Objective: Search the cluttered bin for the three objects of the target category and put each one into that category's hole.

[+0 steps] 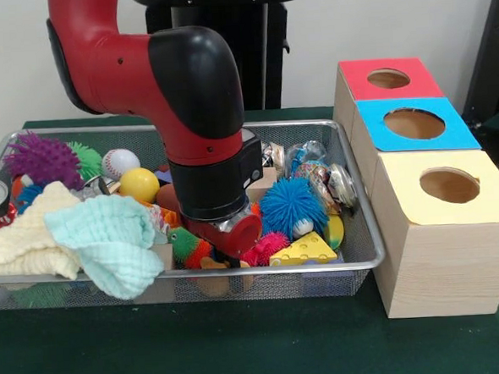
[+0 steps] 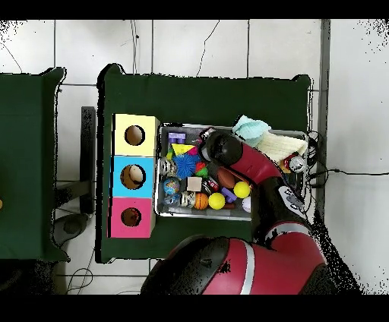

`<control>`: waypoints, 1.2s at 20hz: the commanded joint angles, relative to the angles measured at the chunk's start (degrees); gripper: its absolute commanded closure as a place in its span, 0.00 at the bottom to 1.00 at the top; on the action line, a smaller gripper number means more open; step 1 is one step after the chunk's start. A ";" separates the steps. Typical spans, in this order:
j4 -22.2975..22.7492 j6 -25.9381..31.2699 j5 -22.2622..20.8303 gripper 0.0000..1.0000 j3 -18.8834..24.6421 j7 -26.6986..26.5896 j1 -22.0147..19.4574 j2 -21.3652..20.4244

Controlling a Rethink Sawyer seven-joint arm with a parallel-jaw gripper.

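Green-clothed table, pale wall behind: a Sawyer arm plunges into a wire-mesh bin (image 1: 356,261) packed w/ toys, cloths and cans.

Whether the jaws are open or closed can't be told; the gripper is hidden below the arm's black wrist section (image 1: 214,185) in front view, and the overhead shows only the arm's bulk over the bin's middle.

Target category isn't stated, so the 3 wanted objects can't be singled out. Candidates near the wrist, working outward: a blue spiky ball (image 1: 293,205) just right of it, prob. light and soft, its bristles giving under a squeeze, best taken across the core; a yellow cheese-shaped wedge (image 1: 302,251) at the near rim, likely stiff w/ sloped faces that may slip, so pinch the flat sides; a yellow ball (image 1: 138,184) to the left, smooth and apt to roll; crushed cans (image 1: 341,184) at right, light, thin-walled, slick metal. A mint cloth (image 1: 109,242) drapes over the near-left rim, limp, could snag.

Right of the bin stand 3 boxes w/ top holes: red (image 1: 387,78) far, blue (image 1: 414,123) mid, yellow (image 1: 449,185) near.
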 commanded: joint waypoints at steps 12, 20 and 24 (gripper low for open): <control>7.28 3.67 0.30 1.00 -4.69 8.67 6.01 -12.46; 8.95 6.52 0.90 1.00 -7.51 9.60 8.41 -15.88; 10.20 7.68 1.30 1.00 -9.37 10.74 10.20 -17.68</control>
